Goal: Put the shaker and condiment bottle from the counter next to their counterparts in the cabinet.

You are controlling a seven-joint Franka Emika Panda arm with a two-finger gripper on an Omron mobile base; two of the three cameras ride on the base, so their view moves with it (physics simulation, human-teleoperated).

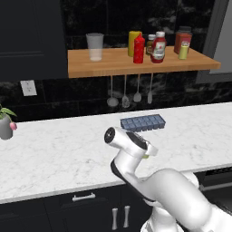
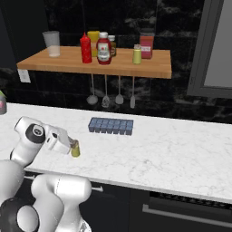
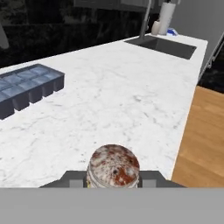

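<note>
My gripper is shut on the small yellow-green shaker, low over the front of the white marble counter. In the hand view its mottled cap sits between the fingertips. I cannot tell whether its base touches the counter. In the left base view my arm hides all but a sliver of the shaker. The red condiment bottle stands on the wooden cabinet shelf, beside the yellow bottle and ketchup bottle. The bigger shaker stands further right.
A dark blue ice cube tray lies mid-counter. On the shelf are a clear cup and a red jar. Utensils hang below it. A potted plant stands far left. A sink lies far along the counter.
</note>
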